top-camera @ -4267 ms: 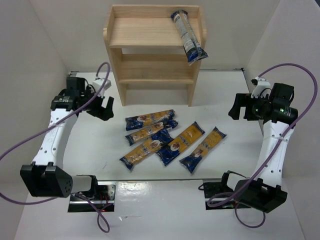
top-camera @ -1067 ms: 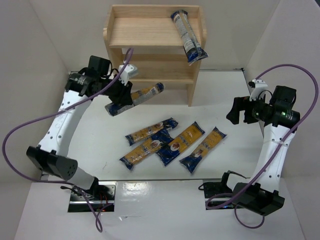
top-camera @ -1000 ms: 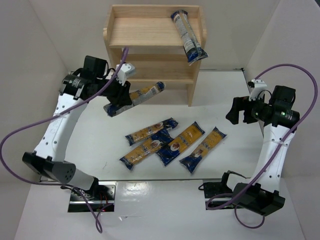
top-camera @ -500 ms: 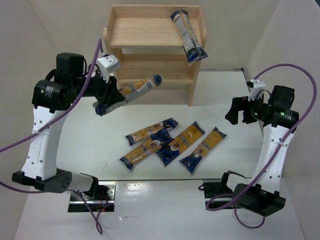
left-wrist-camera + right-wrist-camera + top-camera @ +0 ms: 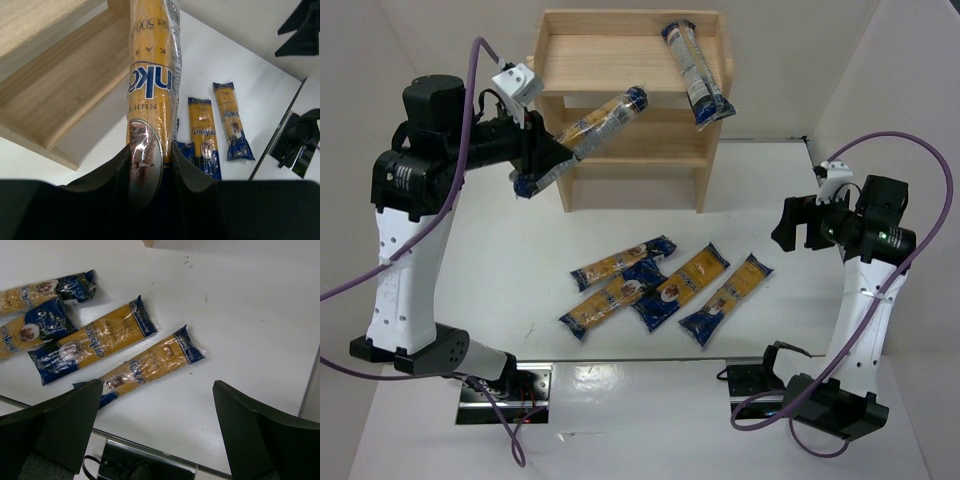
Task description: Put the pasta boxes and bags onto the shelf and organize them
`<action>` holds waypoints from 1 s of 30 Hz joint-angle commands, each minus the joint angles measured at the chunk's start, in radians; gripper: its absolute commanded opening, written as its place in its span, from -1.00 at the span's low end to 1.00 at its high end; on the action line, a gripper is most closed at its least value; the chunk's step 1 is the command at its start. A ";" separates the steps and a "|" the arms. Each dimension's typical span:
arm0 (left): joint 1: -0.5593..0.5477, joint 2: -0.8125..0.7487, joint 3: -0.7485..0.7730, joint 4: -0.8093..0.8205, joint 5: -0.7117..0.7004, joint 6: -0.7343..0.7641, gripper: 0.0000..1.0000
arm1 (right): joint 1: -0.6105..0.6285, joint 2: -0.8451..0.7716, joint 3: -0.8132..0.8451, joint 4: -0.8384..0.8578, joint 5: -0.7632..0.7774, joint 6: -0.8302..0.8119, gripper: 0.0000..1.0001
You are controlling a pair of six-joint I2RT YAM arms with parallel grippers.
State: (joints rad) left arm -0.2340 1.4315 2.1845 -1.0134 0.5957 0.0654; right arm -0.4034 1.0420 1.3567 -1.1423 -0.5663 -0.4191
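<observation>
My left gripper is shut on the lower blue end of a pasta packet, held in the air in front of the shelf, with its far end tilted up toward the middle tier. In the left wrist view the packet runs up from between my fingers past a shelf board. Another packet lies on the top tier, overhanging the front edge. Several packets lie on the table in front. My right gripper hangs open at the right above the table, beside the packets.
White walls close in the table on the left, right and back. Purple cables loop from both arms. The arm bases and mounting plates sit at the near edge. The right arm's stand shows at the right in the left wrist view.
The left arm has lifted its packet from low at the shelf's left front up and back, level with the upper tiers. The right arm has hardly moved.
</observation>
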 commanded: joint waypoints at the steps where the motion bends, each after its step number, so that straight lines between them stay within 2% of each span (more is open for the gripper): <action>1: 0.001 0.016 0.057 0.223 -0.016 -0.071 -1.00 | 0.008 -0.036 -0.028 0.055 0.029 0.009 1.00; 9: 0.001 0.118 0.181 0.266 -0.145 -0.142 -1.00 | 0.008 -0.099 -0.116 0.099 0.086 -0.003 1.00; 18: 0.001 0.291 0.427 0.210 -0.280 -0.200 -1.00 | 0.008 -0.128 -0.134 0.110 0.106 0.016 1.00; 30: 0.001 0.443 0.655 0.190 -0.520 -0.228 -1.00 | 0.008 -0.137 -0.134 0.119 0.134 0.025 1.00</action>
State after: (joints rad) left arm -0.2340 1.8801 2.7457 -1.0000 0.1555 -0.1360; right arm -0.4034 0.9241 1.2224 -1.0809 -0.4458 -0.4091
